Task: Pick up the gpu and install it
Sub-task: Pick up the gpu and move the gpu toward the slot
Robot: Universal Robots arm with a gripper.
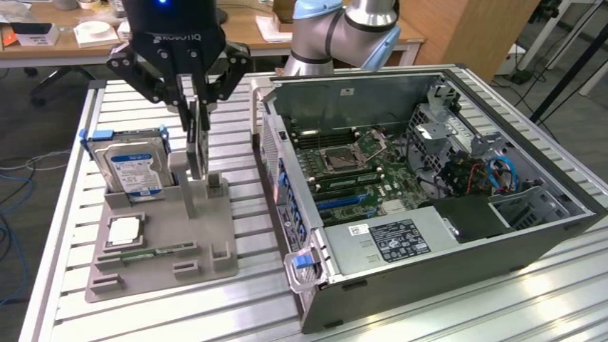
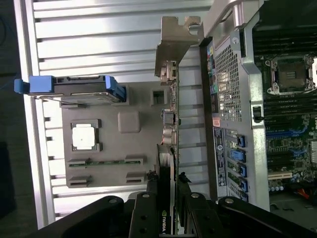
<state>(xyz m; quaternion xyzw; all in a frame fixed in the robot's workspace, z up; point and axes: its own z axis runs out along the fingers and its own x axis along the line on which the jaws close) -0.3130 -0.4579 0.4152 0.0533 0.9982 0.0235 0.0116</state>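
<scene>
— Where does the exterior view sit?
— High, above the computer case (image 1: 446, 285), looking obliquely down into its open side and across the slatted surface (image 1: 532, 306).
— And the wrist view?
— Nearer, straight down past its own jaws, just beside the case.
— What do they share?
— The grey holder (image 1: 176, 222) beside the case, plus the case's ported wall.

The gpu (image 1: 196, 146) is a thin black card, edge-on and upright, pinched between my fingers (image 2: 147, 214) with its pale metal bracket at the end away from them. It hangs over the grey holder (image 1: 161, 235), beside the open computer case (image 1: 314, 285).
</scene>
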